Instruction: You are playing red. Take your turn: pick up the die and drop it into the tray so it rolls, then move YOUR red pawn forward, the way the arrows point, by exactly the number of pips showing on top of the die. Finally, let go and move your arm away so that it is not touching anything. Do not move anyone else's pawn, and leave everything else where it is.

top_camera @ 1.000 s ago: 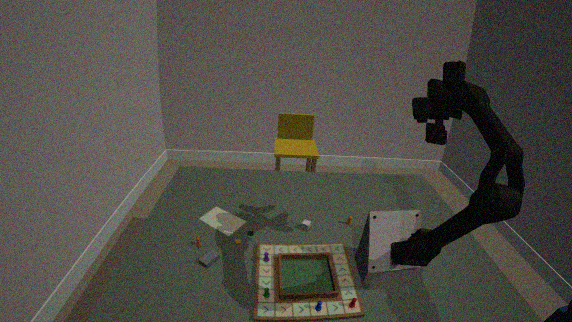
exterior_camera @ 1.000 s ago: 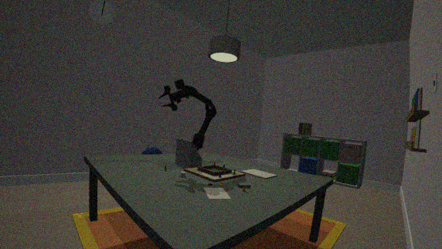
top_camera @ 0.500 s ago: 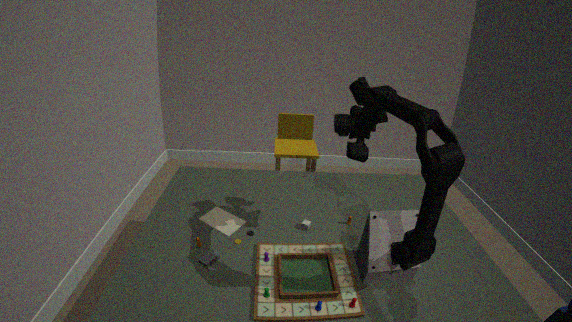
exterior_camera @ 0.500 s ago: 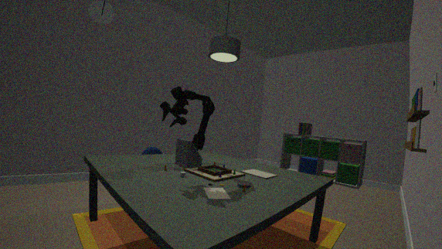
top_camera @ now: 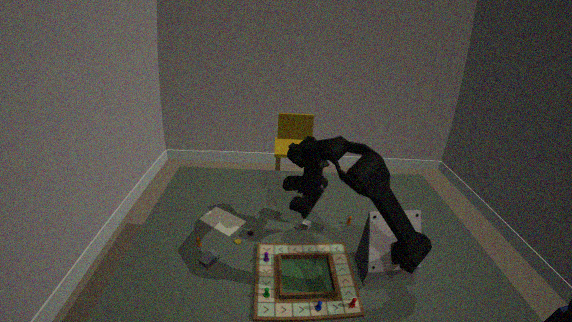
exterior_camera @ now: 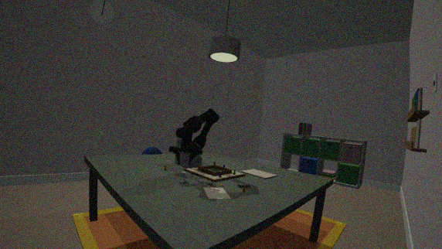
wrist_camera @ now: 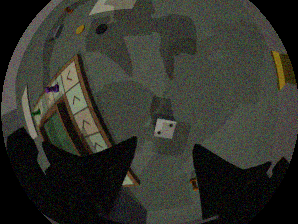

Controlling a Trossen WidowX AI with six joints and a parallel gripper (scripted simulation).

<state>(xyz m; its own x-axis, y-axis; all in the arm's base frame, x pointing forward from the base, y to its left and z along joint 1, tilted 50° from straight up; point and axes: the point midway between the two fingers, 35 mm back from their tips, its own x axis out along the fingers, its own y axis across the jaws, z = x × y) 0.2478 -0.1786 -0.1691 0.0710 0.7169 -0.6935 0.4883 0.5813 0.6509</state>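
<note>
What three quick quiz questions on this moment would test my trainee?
1. True or false: the gripper holds the die.
2. Where is the red pawn? A) the board's near-right corner B) in the tray C) off the board
3. Fill in: the die lies on the ____, beyond the board.

Key: 1 false, the jaws stand open above it; 2 A; 3 table.
</note>
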